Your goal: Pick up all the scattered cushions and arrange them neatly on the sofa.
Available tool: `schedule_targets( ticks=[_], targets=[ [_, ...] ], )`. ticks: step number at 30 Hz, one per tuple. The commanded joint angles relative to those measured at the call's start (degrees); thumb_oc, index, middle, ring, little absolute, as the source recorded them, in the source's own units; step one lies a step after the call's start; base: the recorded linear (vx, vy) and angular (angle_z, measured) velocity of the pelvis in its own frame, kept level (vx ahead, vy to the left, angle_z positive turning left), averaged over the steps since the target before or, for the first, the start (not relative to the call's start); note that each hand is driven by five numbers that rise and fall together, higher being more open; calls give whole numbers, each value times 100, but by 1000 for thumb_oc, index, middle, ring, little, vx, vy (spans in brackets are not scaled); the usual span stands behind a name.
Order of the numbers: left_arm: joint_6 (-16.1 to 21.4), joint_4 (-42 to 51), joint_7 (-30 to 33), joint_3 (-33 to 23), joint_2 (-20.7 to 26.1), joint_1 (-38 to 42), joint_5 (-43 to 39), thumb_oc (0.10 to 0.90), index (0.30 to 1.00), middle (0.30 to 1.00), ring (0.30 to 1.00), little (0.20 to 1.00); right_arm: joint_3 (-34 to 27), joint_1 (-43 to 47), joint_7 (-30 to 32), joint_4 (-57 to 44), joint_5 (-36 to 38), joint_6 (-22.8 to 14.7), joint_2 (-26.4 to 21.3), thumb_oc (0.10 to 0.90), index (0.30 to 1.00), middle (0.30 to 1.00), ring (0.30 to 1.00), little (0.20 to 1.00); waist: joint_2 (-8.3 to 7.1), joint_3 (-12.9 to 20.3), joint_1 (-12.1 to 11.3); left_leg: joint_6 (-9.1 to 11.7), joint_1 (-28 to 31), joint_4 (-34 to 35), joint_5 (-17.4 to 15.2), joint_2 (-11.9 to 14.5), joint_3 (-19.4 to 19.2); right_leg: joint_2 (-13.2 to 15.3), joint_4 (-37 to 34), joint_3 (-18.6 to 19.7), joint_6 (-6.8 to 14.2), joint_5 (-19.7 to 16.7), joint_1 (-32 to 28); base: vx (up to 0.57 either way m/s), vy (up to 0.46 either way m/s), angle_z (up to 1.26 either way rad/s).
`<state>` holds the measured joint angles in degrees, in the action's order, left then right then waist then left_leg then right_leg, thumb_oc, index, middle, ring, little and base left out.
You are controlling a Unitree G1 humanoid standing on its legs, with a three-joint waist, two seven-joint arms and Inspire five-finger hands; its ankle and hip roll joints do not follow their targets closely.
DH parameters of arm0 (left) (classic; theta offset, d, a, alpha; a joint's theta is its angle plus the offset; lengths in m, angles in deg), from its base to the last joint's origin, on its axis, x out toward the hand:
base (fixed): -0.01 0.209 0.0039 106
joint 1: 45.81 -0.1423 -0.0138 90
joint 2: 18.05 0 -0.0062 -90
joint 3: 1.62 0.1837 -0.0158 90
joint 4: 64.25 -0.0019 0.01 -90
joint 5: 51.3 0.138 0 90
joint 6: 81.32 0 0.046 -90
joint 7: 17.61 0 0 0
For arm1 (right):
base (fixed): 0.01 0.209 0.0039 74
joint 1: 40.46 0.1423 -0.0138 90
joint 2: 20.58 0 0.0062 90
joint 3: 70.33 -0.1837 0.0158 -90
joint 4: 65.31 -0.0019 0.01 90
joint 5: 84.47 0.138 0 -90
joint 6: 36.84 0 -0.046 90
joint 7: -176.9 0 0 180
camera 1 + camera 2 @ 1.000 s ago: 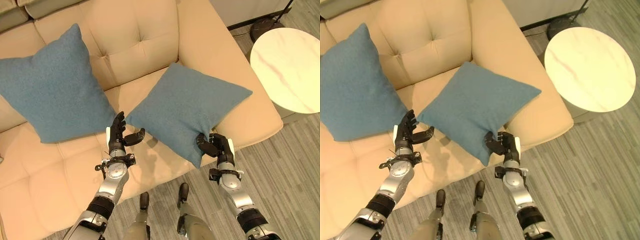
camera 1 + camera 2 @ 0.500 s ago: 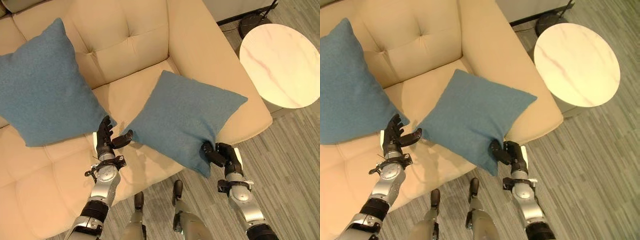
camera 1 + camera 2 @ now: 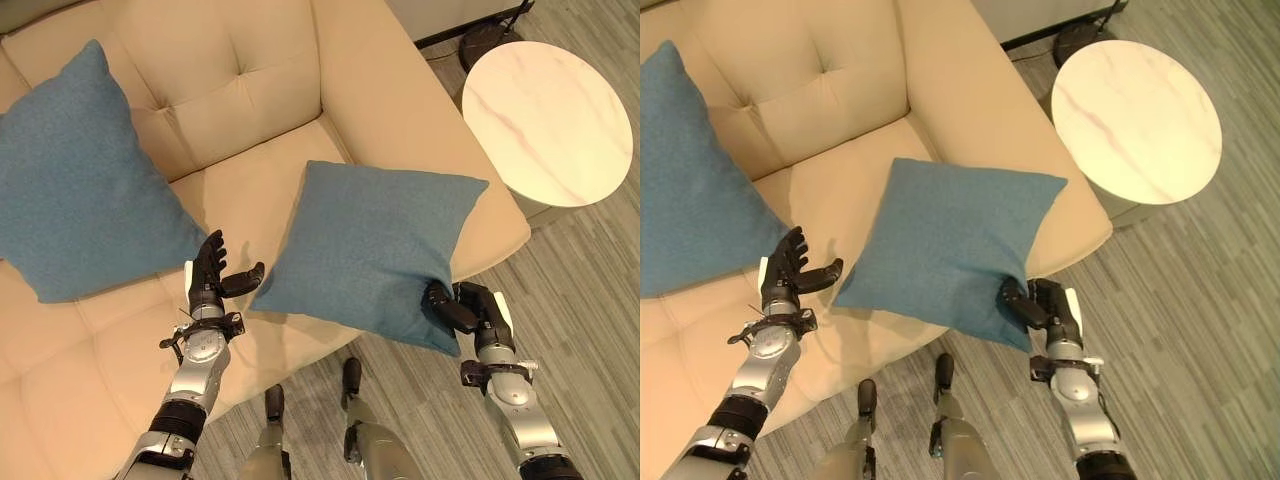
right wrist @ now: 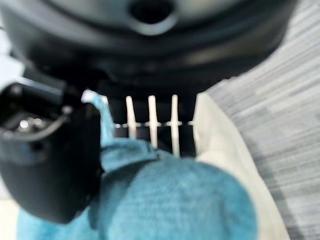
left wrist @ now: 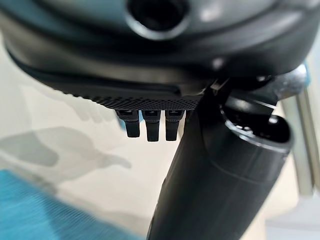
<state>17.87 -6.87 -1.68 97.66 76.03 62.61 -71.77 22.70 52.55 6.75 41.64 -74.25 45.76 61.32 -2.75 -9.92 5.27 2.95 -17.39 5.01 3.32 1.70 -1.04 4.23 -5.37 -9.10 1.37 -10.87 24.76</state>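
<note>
A: What is changed from a second ago?

B: The held cushion (image 3: 375,248) is turned: its edges were set as a diamond then, and are now seen nearly square to the picture. The whole picture is also shifted, so part of that is owed to the camera. The right hand (image 3: 470,308) was at the cushion's lowest corner near the sofa's front edge; it is now seen further out over the striped floor (image 3: 590,290), with the same corner kept in its grip.

A: How are the fingers set?

B: The right hand's fingers are closed on that corner. The left hand (image 3: 208,279) is held open above the seat, fingers straight and thumb spread, just beside the cushion's left corner but apart from it.

A: Where are the cushions?

B: The held cushion is lying across the right end of the seat, its near corner past the seat's front edge. A second cushion (image 3: 85,180) is propped against the backrest at the left. A round white table (image 3: 545,120) is seen beside the sofa's arm.

A: What is added by the wrist views?

B: In the right wrist view, blue cloth (image 4: 170,200) is seen bunched between thumb and fingers (image 4: 150,127). In the left wrist view, straight fingers (image 5: 150,127) are seen over bare seat.
</note>
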Motion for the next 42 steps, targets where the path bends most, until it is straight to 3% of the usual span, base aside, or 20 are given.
schedule_targets(
  ticks=[1,9,14,15,16,26,35,42],
  targets=[
    [257,-339,-403,128,155,213,-333,800,900,900,900,900,-647,-169,182,-308,297,-427,-397,400,300,300,300,300,-78,701,124,96,-336,-1,-137,-94,-71,49,37,93,686,544,-274,1,1,-10],
    [-9,-422,-1436,657,-314,149,-1336,800,900,900,900,900,-395,42,-86,-546,232,-308,-431,400,300,300,300,300,-17,643,158,95,-298,-1,-142,-83,-48,56,37,87,674,573,-313,0,0,0],
    [-55,-159,-1674,844,-423,179,-1576,800,900,900,900,900,-319,19,-157,-686,124,-292,-369,400,300,300,300,300,-12,620,147,98,-261,-1,-150,-89,-36,59,37,67,673,585,-356,0,0,0],
    [-62,-109,-1736,880,-434,185,-1593,637,655,655,655,655,-298,11,-186,-719,96,-291,-356,400,300,300,300,300,-12,615,142,97,-257,-1,-156,-87,-32,65,37,61,673,586,-360,0,0,0],
    [-55,0,-1785,912,-423,191,-1605,400,300,300,300,300,-279,-2,-200,-764,46,-301,-343,400,300,300,300,300,-12,613,132,98,-244,-1,-160,-83,-25,67,37,49,674,593,-375,0,0,0],
    [14,643,-1840,805,-423,-67,-1637,400,300,300,300,300,-114,-148,-341,-1002,-360,-294,-173,400,300,300,300,300,9,651,-3,68,52,-1,-243,-97,-45,90,37,49,690,675,-687,4,2,0],
    [-2,1384,-1888,531,-361,-993,-1459,400,300,300,300,300,6,-414,-560,-1091,-556,-237,34,400,300,300,300,300,36,866,-209,-33,736,-1,-463,-147,-45,144,37,18,707,852,-1347,66,25,1],
    [-36,2096,-1946,386,-282,-1752,-1323,400,300,300,300,300,254,-545,-795,-1215,-588,-201,202,400,300,300,300,300,85,819,-453,-183,1307,-40,-637,-229,5,197,234,-39,665,1030,-1908,29,53,0]
  ],
)
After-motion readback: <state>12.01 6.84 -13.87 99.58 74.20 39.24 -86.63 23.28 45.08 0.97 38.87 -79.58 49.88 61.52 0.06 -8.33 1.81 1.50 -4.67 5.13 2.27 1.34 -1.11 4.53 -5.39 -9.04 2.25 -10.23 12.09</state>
